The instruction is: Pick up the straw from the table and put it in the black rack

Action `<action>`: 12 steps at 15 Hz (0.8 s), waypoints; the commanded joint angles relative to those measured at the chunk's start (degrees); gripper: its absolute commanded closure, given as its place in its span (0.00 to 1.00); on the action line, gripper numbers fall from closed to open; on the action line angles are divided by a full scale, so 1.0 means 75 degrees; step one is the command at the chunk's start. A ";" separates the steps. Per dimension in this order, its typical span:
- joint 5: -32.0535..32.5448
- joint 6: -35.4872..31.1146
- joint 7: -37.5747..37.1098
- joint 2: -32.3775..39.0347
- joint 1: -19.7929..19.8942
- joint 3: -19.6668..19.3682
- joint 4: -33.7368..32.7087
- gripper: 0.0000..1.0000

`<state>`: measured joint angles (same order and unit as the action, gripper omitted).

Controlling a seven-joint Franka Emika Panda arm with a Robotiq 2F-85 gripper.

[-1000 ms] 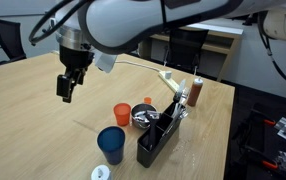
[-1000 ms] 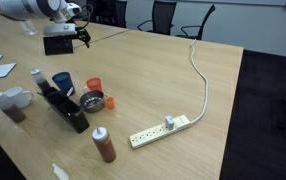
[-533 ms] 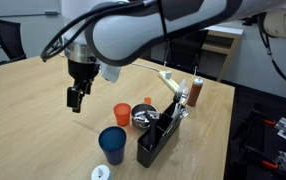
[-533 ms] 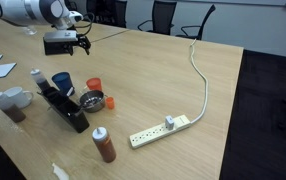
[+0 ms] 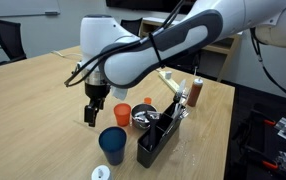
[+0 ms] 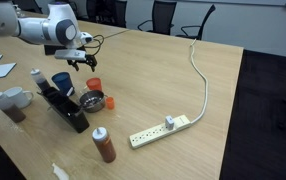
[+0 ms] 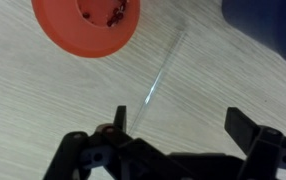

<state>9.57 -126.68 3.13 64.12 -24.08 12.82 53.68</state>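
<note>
The straw (image 7: 159,78) is a thin pale tube lying flat on the wooden table, slanting between the orange cup (image 7: 87,24) and the blue cup (image 7: 268,28) in the wrist view. My gripper (image 7: 180,125) is open and empty above the table, and the straw's near end reaches toward one of the fingers (image 7: 116,120). In both exterior views the gripper (image 5: 90,117) (image 6: 81,62) hangs beside the orange cup (image 5: 122,114) (image 6: 93,86) and the blue cup (image 5: 111,144) (image 6: 62,82). The black rack (image 5: 153,142) (image 6: 63,108) stands next to the cups. I can faintly make out the straw in one of the exterior views.
A metal bowl (image 6: 91,101), a brown bottle (image 6: 104,146) and a white mug (image 6: 11,98) stand around the rack. A power strip (image 6: 161,128) with a long white cable (image 6: 200,75) lies across the table. Office chairs (image 6: 164,15) stand behind the table.
The arm has moved across the table toward the cups and come down; the gripper now hangs low beside the orange cup. It stays open.
</note>
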 commanded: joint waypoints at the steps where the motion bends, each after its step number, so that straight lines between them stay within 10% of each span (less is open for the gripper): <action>1: -0.0230 -0.0066 0.0164 0.0143 0.0140 0.0220 0.0055 0.00; 12: -0.0148 0.0087 0.0161 0.0964 -0.0032 0.0059 -0.0270 0.00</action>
<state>8.10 -126.68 3.16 70.57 -24.05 13.23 53.36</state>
